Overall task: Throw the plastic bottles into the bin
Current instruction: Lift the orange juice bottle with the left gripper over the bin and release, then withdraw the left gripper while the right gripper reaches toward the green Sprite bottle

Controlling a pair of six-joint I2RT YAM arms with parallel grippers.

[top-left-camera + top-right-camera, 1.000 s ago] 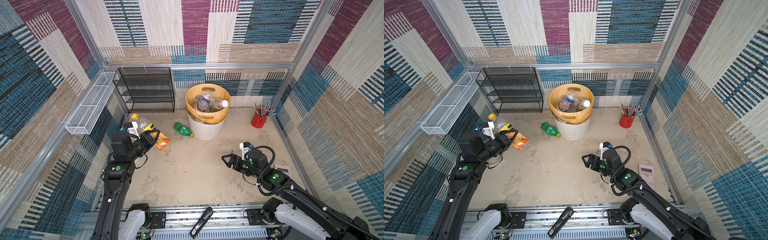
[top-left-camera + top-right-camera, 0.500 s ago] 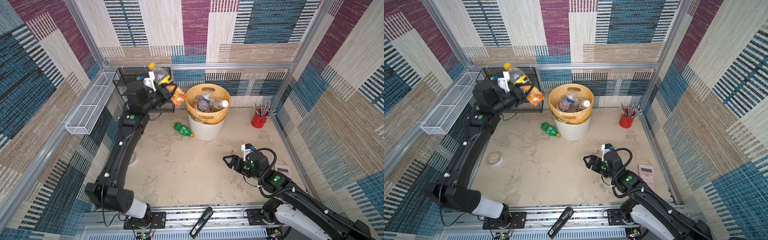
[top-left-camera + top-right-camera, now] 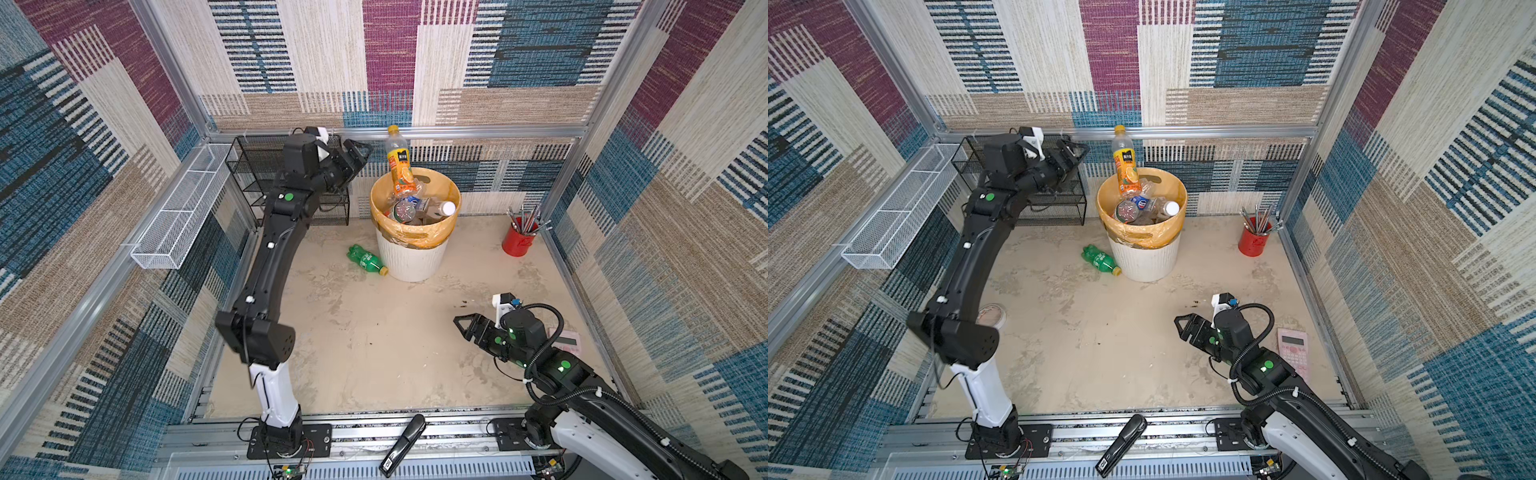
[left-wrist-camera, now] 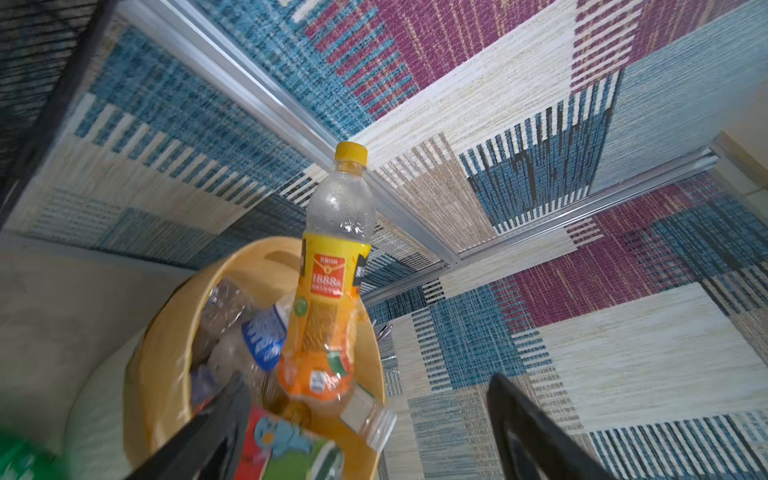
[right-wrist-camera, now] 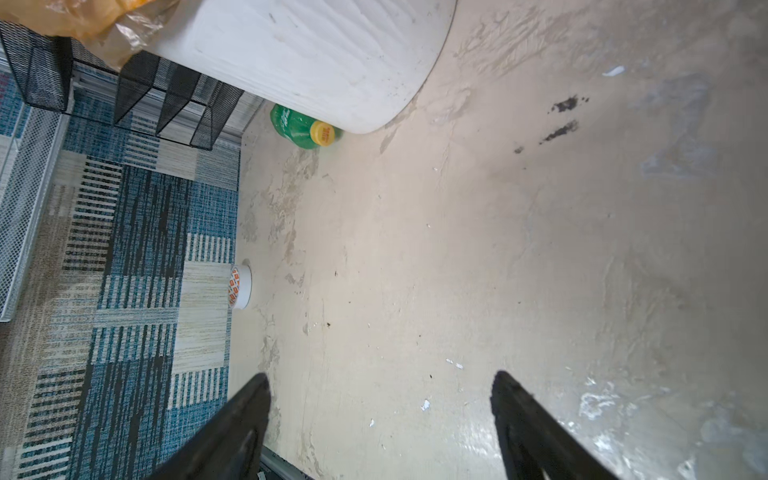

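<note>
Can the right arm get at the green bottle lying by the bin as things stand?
Probably yes. The right hand is open and empty, and only bare floor lies between it and the green bottle. The bin stands right beside the bottle, and the stretch looks long.

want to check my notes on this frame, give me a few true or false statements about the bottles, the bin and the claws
1. The left claw grips the orange-label bottle. False: its jaws stand open, apart from the bottle, which is upright with its lower end in the mouth of the bin.
2. A green bottle lies on the floor beside the bin. True.
3. The right claw holds a bottle. False: it is open and empty.
4. In both top views, the red pencil cup stands right of the bin. True.
</note>
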